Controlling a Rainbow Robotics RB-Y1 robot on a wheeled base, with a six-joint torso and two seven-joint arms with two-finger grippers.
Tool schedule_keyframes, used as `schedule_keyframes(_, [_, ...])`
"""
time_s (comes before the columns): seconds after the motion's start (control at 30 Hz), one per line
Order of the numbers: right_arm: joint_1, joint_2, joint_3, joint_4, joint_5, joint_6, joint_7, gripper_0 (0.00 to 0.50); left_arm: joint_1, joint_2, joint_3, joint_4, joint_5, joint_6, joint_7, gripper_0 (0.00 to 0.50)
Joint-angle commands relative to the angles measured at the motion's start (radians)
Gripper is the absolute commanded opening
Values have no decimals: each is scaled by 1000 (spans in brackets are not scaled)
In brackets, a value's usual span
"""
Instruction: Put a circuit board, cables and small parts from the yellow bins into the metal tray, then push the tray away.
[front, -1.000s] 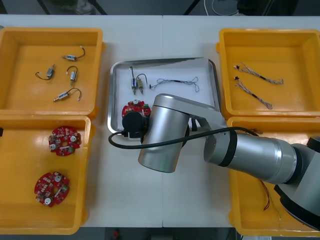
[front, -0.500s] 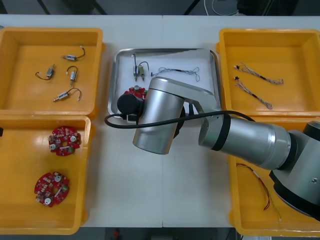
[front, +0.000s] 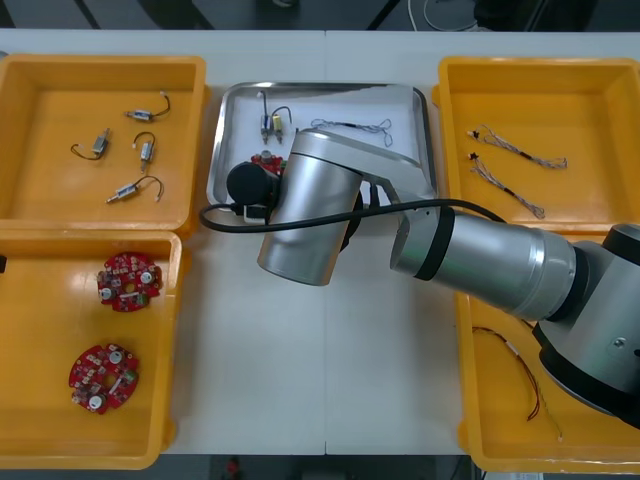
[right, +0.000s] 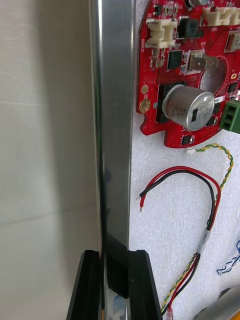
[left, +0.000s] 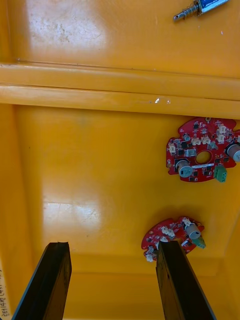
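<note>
The metal tray lies between the yellow bins at the table's far side. It holds a red circuit board, small metal parts and a thin cable. My right arm reaches over the tray's near edge. In the right wrist view my right gripper stands shut on the tray's shiny rim, one finger on each side. Just inside the rim lie the board and a red and black cable. My left gripper hangs open over the near left bin.
The far left bin holds several small metal parts. Two circuit boards lie in the near left bin. Cables lie in the far right bin, and another cable in the near right one.
The tray has slid away toward the table's far edge, and my right arm has moved with it at its near rim. The left arm has stayed put.
</note>
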Motion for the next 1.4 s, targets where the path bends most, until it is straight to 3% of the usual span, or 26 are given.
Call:
schedule_keyframes(0.03, [-59,25,-30,20,19,-45,-25,0,17,-7,-13,-24,-10,-11,-60,500])
schedule_keyframes(0.37, [-78,27,-30,103,42,-175,-18,0,17,-7,-13,-24,-10,-11,-60,500])
schedule_keyframes(0.83, [-84,27,-30,180,72,-244,-2,0,17,-7,-13,-24,-10,-11,-60,500])
schedule_keyframes(0.87, [-84,27,-31,180,74,-244,-4,31,17,-7,-13,-24,-10,-11,-60,500])
schedule_keyframes(0.9, [-85,27,-30,180,72,-244,-7,139,17,-7,-13,-24,-10,-11,-60,500])
schedule_keyframes(0.97, [-85,27,-33,180,72,-241,-12,451,17,-7,-13,-24,-10,-11,-60,500])
schedule_keyframes(1.0, [-85,27,-34,180,72,-238,-12,500,17,-7,-13,-24,-10,-11,-60,500])
schedule_keyframes(1.4, [-62,30,-66,97,14,-122,-38,500,17,-7,-13,-24,-10,-11,-60,500])
